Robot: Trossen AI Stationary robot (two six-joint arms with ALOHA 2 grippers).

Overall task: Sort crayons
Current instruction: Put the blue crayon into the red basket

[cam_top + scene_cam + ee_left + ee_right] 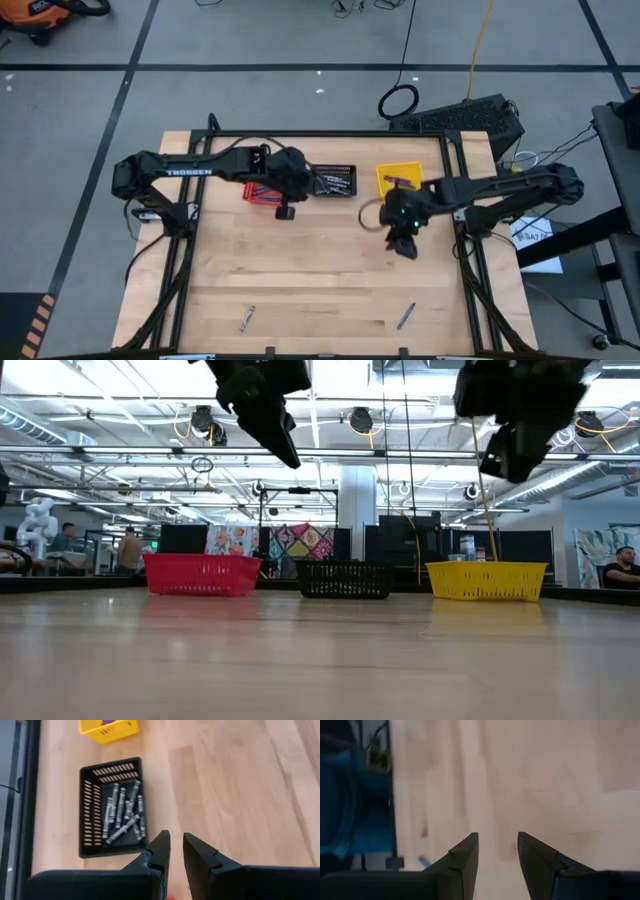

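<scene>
A grey crayon (247, 319) and a blue crayon (405, 316) lie flat on the table near its front edge. Several grey crayons (122, 812) lie in the black basket (335, 180), and a purple one (402, 182) lies in the yellow basket (400, 180). The red basket (262, 192) holds blue crayons. My left gripper (176, 840) hovers by the red basket's near right corner, open by a narrow gap and empty. My right gripper (497, 842) hovers in front of the yellow basket, open and empty. The blue crayon's end (423, 861) shows in the right wrist view.
The three baskets stand in a row at the table's far side, shown in the low view as red (203, 574), black (345, 578) and yellow (487, 580). Bare wood lies between the baskets and the two loose crayons. A black frame (470, 250) runs along the table's sides.
</scene>
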